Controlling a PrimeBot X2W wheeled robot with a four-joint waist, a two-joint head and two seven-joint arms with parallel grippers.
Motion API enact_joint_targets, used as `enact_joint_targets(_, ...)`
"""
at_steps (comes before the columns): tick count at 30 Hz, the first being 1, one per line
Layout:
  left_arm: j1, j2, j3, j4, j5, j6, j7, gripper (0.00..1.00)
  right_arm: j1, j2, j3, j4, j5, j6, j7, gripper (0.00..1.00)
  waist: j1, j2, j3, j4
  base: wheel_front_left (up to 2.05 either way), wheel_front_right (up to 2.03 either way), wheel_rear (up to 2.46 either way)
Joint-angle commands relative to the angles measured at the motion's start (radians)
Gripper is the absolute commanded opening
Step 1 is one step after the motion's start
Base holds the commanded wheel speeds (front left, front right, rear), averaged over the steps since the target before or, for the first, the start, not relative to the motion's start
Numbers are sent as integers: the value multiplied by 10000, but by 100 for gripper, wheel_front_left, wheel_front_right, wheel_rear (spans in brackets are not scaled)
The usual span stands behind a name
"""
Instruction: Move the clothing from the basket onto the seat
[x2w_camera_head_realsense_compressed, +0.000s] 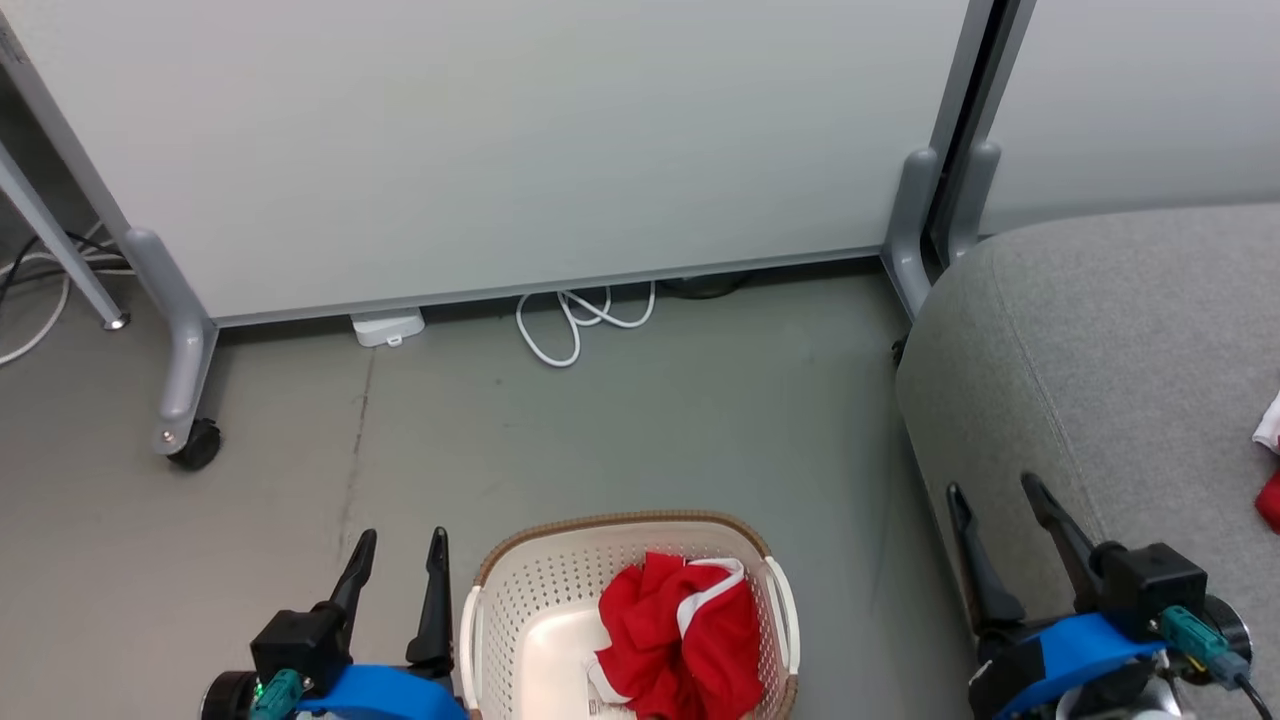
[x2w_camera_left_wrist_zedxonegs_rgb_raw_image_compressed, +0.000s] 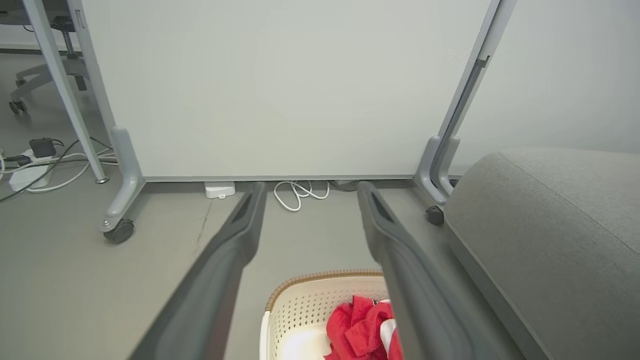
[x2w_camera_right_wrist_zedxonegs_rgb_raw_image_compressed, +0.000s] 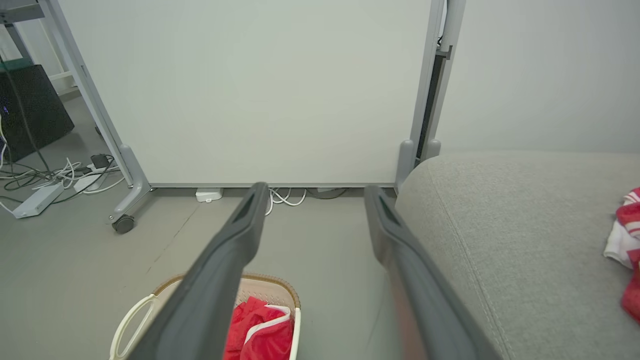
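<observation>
A crumpled red garment with white trim, the clothing (x2w_camera_head_realsense_compressed: 685, 635), lies in the cream basket (x2w_camera_head_realsense_compressed: 520, 600) on the floor at the bottom centre of the head view. The same clothing (x2w_camera_left_wrist_zedxonegs_rgb_raw_image_compressed: 357, 327) and basket (x2w_camera_left_wrist_zedxonegs_rgb_raw_image_compressed: 300, 305) show low in the left wrist view, and again as clothing (x2w_camera_right_wrist_zedxonegs_rgb_raw_image_compressed: 257, 330) in the basket (x2w_camera_right_wrist_zedxonegs_rgb_raw_image_compressed: 135, 312) in the right wrist view. My left gripper (x2w_camera_head_realsense_compressed: 400, 550) stands open just left of the basket, empty. My right gripper (x2w_camera_head_realsense_compressed: 990, 500) stands open over the near edge of the grey seat (x2w_camera_head_realsense_compressed: 1120, 340). More red and white clothing (x2w_camera_right_wrist_zedxonegs_rgb_raw_image_compressed: 625, 235) lies on the seat (x2w_camera_right_wrist_zedxonegs_rgb_raw_image_compressed: 500, 210) at the right.
A white wheeled partition (x2w_camera_head_realsense_compressed: 480, 150) stands behind the basket, its castor (x2w_camera_head_realsense_compressed: 195, 445) at the left. A coiled white cable (x2w_camera_head_realsense_compressed: 580, 315) and a small white box (x2w_camera_head_realsense_compressed: 388, 327) lie at its foot. More cables and a power strip (x2w_camera_right_wrist_zedxonegs_rgb_raw_image_compressed: 37, 200) lie on the floor at the far left.
</observation>
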Motion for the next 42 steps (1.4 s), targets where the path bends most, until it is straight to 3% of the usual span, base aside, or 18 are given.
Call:
enact_joint_targets(1, -239, -11, -89, 3, -2, -6, -28, 100, -240, 17, 59, -82, -21, 1, -31, 100, 0, -1, 368, -180, 0, 0, 0)
enact_joint_targets(13, -2173, 14, -1309, 931, -79, -8, -27, 100, -1567, 13, 598, -585, -4, 1, -204, 100, 0, -1, 3470, -1296, 0, 0, 0)
enact_joint_targets(26, -4899, 517, -2920, 3005, -810, -8, -27, 100, -2917, 16, 1266, -1207, 250, 1, -581, 100, 0, -1, 6585, -2295, 0, 0, 0)
enact_joint_targets(42, -6721, 1280, -5155, 5185, -2462, -9, -28, 100, -3387, 16, 1816, -1299, 607, 1, -1240, 100, 0, -1, 8537, -3254, 0, 0, 0)
